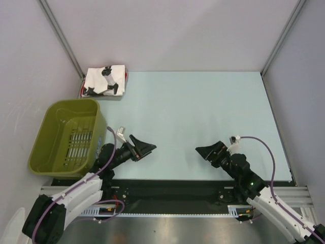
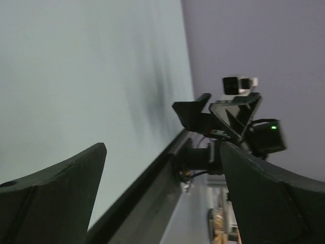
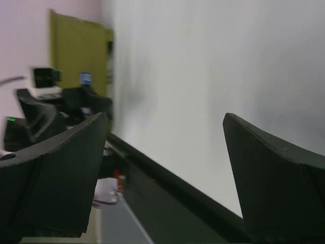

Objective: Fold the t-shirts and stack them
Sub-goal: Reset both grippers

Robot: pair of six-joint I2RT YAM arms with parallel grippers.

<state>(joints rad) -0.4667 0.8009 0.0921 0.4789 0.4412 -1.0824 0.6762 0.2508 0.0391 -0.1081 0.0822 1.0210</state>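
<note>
Top external alone shows the t-shirts [image 1: 105, 81]; left end effector [image 2: 162, 147] and right end effector [image 3: 165, 118] stand spread.

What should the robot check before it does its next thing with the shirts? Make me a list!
1. Left jaws open with nothing in them: ok.
2. Right jaws open with nothing in them: ok.
3. Soft white t-shirt with black printed shapes folded, at the table's far left corner: ok.
4. White shirt lying on top of the bright red t-shirt: ok, a red edge peeks out underneath.
5. Red shirt folded neatly: cannot tell, it is almost all covered.
6. No shirt showing inside the olive-green plastic basket: ok.
</note>
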